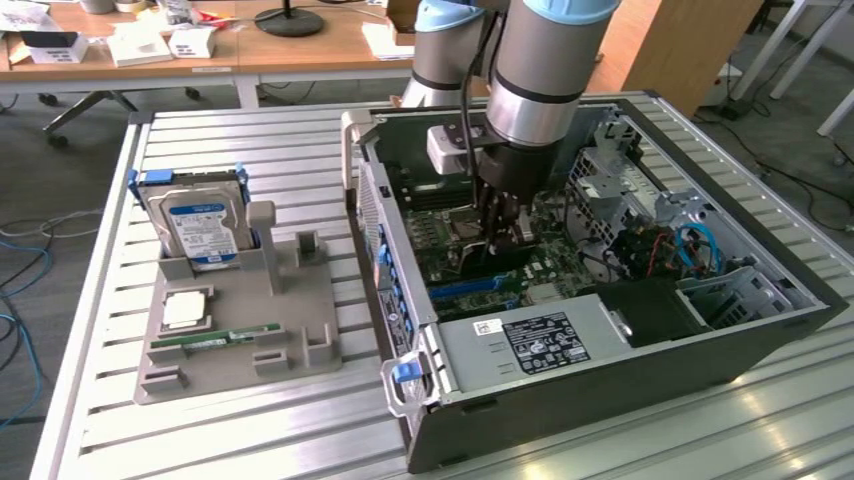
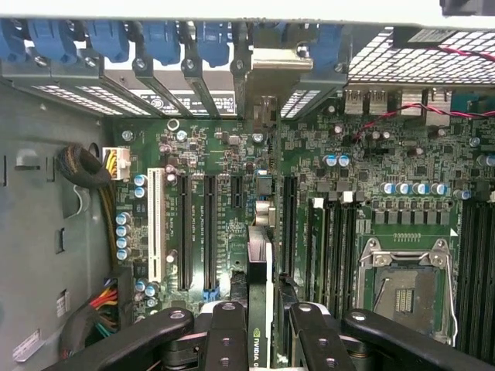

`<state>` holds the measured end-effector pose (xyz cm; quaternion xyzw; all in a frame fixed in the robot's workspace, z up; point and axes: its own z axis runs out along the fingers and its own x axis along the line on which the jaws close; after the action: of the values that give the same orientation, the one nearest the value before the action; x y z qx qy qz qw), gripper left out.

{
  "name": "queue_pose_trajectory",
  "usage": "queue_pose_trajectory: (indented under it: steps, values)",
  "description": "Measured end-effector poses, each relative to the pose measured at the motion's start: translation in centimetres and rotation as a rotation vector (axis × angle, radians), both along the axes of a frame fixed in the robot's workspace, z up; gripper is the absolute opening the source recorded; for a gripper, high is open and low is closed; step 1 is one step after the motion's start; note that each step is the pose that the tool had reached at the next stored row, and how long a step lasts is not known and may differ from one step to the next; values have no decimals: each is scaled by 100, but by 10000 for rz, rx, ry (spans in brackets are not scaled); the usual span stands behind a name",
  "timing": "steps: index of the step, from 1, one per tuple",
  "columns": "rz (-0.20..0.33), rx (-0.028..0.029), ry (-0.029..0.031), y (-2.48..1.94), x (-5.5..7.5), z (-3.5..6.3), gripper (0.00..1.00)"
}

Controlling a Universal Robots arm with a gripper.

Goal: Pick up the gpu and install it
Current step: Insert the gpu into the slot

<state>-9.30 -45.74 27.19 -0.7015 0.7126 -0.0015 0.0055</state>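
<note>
On the wrist camera I see the gpu [image 2: 259,263] edge-on. It is a thin dark card with a narrow pale strip along its edge and a small green logo close to the fingers. It stands on edge between the two black fingers [image 2: 226,332] of the end effector [image 2: 263,321], which press against its two faces. I read the end effector as clamped on the gpu, its pads only the card's thickness apart.

The card runs straight out ahead of the end effector towards the row of slot covers [image 2: 197,89] at the case's rear wall. It is above the green motherboard [image 2: 363,154], with the long black expansion slots [image 2: 210,232] just to one side. I cannot tell whether it touches the board.

In the exterior view the end effector [image 1: 503,230] hangs down inside the open computer case [image 1: 747,330]. The hard drive [image 1: 200,225] stands in its grey holder [image 1: 227,350] on the slatted surface [image 1: 267,430], well apart from the end effector, towards the exterior view's left.
</note>
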Motion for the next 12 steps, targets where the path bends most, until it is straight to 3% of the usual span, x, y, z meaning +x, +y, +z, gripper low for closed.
queue_pose_trajectory:
  steps: [12]
  values:
    - [2, -4, -50, 2, -23, -72, 26]
